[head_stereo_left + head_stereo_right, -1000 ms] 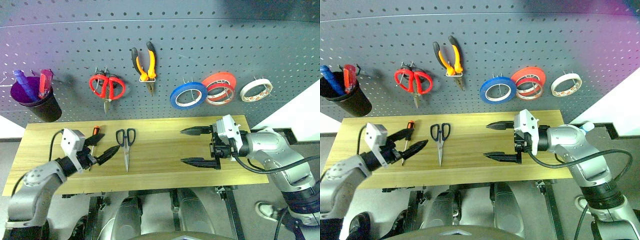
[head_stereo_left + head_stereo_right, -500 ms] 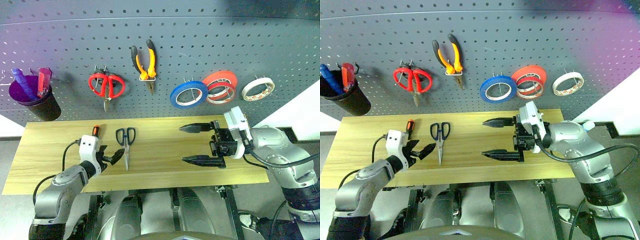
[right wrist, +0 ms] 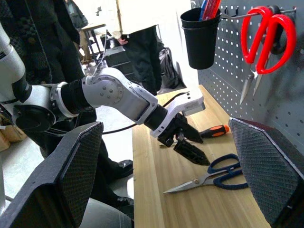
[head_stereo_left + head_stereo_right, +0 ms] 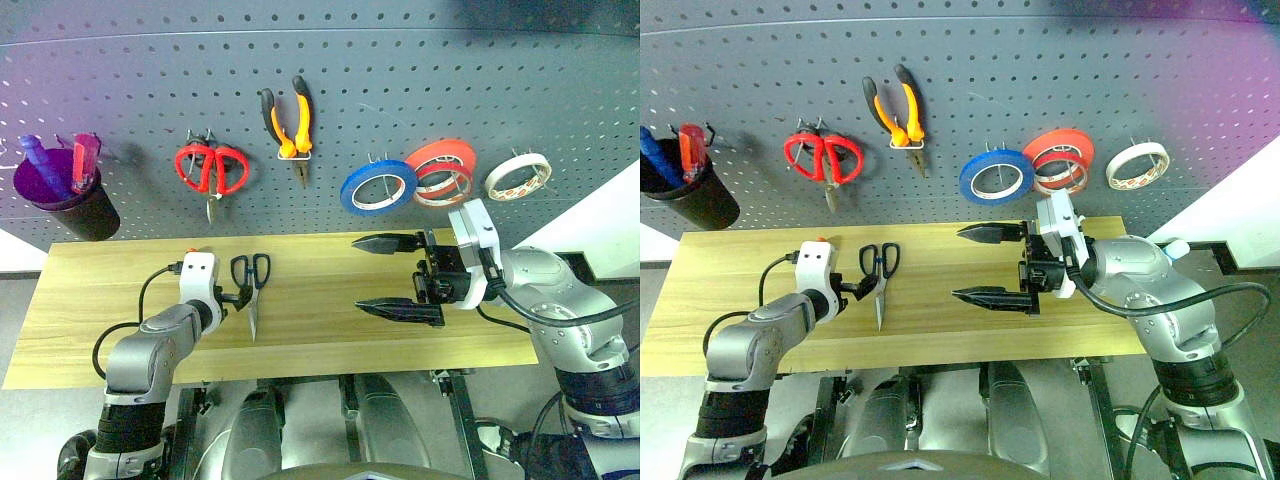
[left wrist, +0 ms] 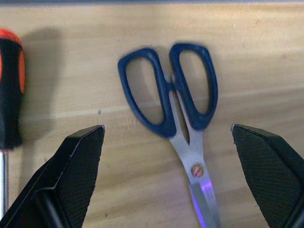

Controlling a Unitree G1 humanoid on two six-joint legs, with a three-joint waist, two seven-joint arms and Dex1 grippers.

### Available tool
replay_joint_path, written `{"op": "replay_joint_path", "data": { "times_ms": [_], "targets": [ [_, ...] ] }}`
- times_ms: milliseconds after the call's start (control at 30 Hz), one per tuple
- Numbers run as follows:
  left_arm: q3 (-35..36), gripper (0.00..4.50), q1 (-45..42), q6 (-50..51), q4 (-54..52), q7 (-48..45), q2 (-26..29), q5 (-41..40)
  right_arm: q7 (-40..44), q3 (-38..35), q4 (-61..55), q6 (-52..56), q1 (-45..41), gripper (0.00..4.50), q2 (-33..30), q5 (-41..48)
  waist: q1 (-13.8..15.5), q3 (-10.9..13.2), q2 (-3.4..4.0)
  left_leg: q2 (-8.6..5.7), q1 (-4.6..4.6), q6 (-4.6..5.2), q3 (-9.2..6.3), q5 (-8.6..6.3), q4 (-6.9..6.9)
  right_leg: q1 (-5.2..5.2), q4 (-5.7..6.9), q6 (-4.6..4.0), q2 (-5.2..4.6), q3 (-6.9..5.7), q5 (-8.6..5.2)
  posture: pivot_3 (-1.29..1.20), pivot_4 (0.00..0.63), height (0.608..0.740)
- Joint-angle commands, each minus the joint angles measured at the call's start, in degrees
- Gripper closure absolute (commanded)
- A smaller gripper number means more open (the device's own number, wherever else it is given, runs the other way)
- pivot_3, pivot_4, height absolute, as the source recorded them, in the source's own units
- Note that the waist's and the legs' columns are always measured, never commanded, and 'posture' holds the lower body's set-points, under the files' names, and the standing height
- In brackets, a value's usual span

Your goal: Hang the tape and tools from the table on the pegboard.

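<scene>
Fingers of my left gripper stand wide, empty, straddling the blue-handled scissors flat on the worktop, screwdriver beside. Right gripper gapes empty above the wood.

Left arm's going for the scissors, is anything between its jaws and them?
Nothing visible. The open left gripper hangs over the scissors on the bare table; the screwdriver lies off to one side.
</scene>
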Motion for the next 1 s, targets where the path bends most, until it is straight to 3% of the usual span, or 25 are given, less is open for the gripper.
{"op": "replay_joint_path", "data": {
  "times_ms": [33, 333, 600, 1000],
  "targets": [
    [0.32, 0.0, -0.71, 4.68, -4.39, 2.31, -0.67, 0.44, -0.3, -0.47, -1.13, -1.03, -0.7, 0.05, 0.98, -0.26, 0.03, 0.19, 0.01, 0.0, 0.0, 0.0, 0.0, 0.0, 0.01, 0.0, 0.0, -0.01, 0.0, 0.0, 0.0, -0.12, 0.317, 0.733],
    [-1.66, 0.0, -2.39, 11.86, -6.27, 4.92, -5.27, 0.91, -0.6, -3.39, -0.85, 2.0, -2.85, 0.05, 2.42, 5.26, 0.01, 0.78, 0.01, -0.02, -0.03, 0.0, -0.02, 0.0, 0.03, -0.01, 0.03, 0.02, -0.02, 0.0, 0.0, -0.12, 0.329, 0.733],
    [-3.84, 0.0, -4.46, 12.82, -2.77, 5.36, -5.67, 3.31, -2.03, -6.77, -0.42, 6.43, -4.96, 0.05, 2.09, 11.64, -0.02, 1.46, -0.02, -0.02, -0.04, 0.0, -0.07, 0.0, 0.05, -0.01, 0.08, 0.01, -0.01, -0.01, 0.01, -0.14, 0.341, 0.733],
    [-3.33, 0.0, -5.59, 12.26, 0.83, 4.97, -7.77, 4.67, -2.0, -5.91, -1.65, 4.97, -3.93, 0.05, 2.33, 9.06, -0.02, 1.91, -0.05, -0.03, -0.07, 0.0, -0.07, 0.0, 0.05, -0.02, 0.06, 0.02, -0.03, -0.03, 0.01, -0.15, 0.346, 0.733]
  ]
}}
